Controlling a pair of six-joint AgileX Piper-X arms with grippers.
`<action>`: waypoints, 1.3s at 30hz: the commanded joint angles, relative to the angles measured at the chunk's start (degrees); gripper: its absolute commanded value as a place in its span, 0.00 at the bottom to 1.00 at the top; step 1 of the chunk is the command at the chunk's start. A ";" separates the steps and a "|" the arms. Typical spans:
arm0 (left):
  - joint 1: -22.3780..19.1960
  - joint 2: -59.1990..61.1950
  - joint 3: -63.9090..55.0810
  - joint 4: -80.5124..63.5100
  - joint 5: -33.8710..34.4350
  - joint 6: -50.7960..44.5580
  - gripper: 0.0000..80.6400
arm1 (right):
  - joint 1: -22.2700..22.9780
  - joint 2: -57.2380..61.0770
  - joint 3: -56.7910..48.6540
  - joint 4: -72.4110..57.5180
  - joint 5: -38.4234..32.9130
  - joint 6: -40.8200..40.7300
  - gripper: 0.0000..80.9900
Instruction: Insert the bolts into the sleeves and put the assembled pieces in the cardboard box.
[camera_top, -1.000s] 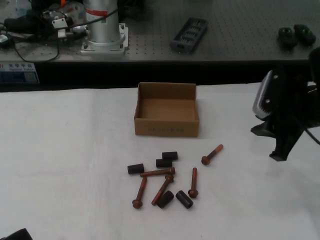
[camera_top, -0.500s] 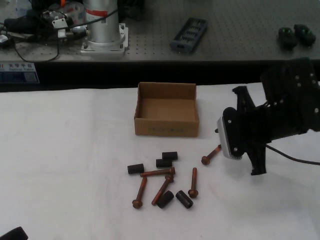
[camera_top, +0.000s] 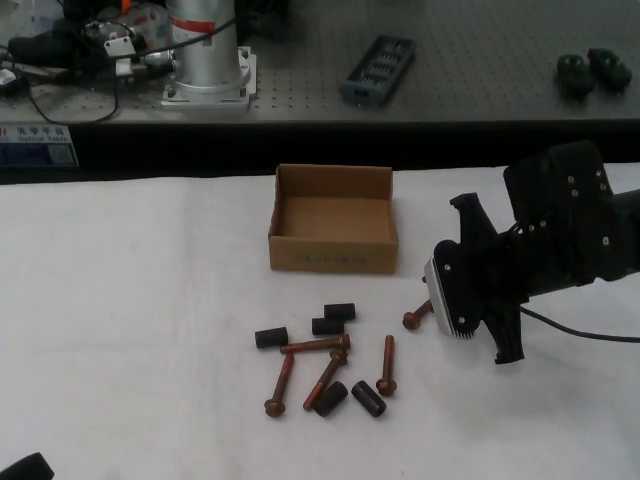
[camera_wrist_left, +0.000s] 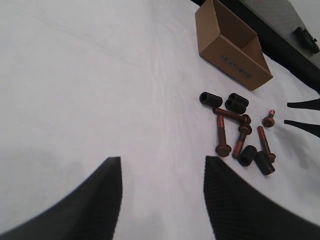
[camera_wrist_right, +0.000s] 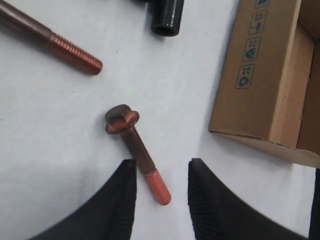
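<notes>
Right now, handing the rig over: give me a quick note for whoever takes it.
Right gripper: open, straddling the threaded end of a lone bolt beside the box.
Left gripper: open, over the cloth, apart from the parts.
Box: empty. Four other bolts and five sleeves lie loose in front of it.
Done: nothing assembled.
Left: all five pairs, then boxing.

High rear overview, close wrist views, shared bolt (camera_wrist_right: 143, 161)

The parted left pincer (camera_wrist_left: 162, 162) hangs over cloth (camera_wrist_left: 75, 75); bolts (camera_wrist_left: 222, 135) and sleeves (camera_wrist_left: 210, 99) lie near the cardboard box (camera_wrist_left: 235, 57).
</notes>
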 joint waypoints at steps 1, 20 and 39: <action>0.13 0.00 -0.64 -1.18 -0.35 -0.46 0.47 | 0.17 0.60 -0.49 0.41 -0.70 -0.45 0.33; 0.13 0.00 -0.64 -1.18 -0.35 -0.46 0.47 | 1.27 4.26 -0.49 1.05 -0.34 -1.29 0.33; 0.13 0.00 -0.64 -1.17 -0.50 -0.58 0.47 | 1.27 8.74 -6.72 5.77 3.36 -2.83 0.33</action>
